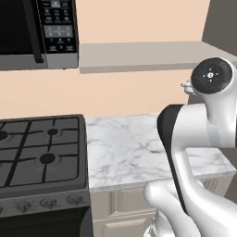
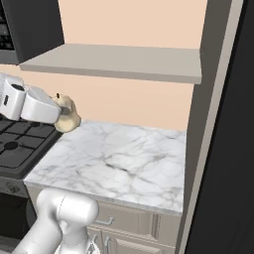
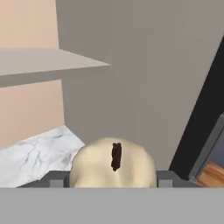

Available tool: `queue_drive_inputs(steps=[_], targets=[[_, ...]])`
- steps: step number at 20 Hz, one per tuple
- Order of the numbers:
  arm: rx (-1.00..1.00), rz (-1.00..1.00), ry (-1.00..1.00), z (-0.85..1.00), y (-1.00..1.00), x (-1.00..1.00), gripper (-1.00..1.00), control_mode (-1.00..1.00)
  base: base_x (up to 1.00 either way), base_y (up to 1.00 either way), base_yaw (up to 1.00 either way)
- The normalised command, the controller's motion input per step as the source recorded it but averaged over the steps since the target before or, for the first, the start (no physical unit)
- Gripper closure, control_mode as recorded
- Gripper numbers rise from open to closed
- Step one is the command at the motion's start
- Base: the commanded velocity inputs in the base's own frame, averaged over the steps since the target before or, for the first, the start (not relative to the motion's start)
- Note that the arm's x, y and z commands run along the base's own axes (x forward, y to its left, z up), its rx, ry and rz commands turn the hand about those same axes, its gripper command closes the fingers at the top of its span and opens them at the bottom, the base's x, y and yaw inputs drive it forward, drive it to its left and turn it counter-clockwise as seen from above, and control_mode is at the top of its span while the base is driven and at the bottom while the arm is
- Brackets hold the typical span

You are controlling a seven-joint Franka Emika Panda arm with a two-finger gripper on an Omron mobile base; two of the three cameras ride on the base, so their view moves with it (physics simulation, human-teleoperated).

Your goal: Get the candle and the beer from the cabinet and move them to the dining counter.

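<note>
Left base view: the arm (image 1: 203, 139) fills the right side; behind it stand the stove (image 1: 41, 152), the microwave (image 1: 39, 32) and the grey shelf (image 1: 139, 55). Of the hand, a small white bit pokes out beside the round joint, nothing more.
Right base view: the hand (image 2: 63, 112) comes in from the left, above the edge where stove and bench (image 2: 124, 163) meet, with the candle (image 2: 68, 117) at its tip, in the air and apart from the marble.
Hand view: the candle (image 3: 113, 168) sits between the two finger tips (image 3: 56, 179), seen end-on, with the shelf (image 3: 48, 61), a grey side wall and a corner of the bench (image 3: 35, 153) beyond.
Candle: cream-beige, lumpy and rounded, with a short dark wick.
Hand state: clenched on the candle, a finger at each side of it.
Candle place: in the hand, below the shelf and over the bench's left edge.
Shelf: a plain grey board, bare where its top can be seen.
Hidden: the candle's base is cut off at the bottom of the hand view; in the right base view the hand covers its near side; in the left base view the arm blocks the candle.
</note>
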Motion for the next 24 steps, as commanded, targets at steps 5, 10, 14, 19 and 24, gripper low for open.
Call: queue_drive_inputs(steps=[5,10,14,19,24], targets=[[0.00,0.00,0.00,0.00,0.00,0.00,1.00,1.00,-0.25,0.56,0.42],[0.00,0.00,0.00,0.00,0.00,0.00,1.00,1.00,-0.13,0.62,0.50],[0.00,0.00,0.00,0.00,0.00,0.00,1.00,1.00,-0.28,0.68,0.49],[0.00,0.00,0.00,0.00,0.00,0.00,1.00,1.00,-0.26,0.86,0.48],[0.00,0.00,0.00,0.00,0.00,0.00,1.00,1.00,-0.24,0.82,0.50]])
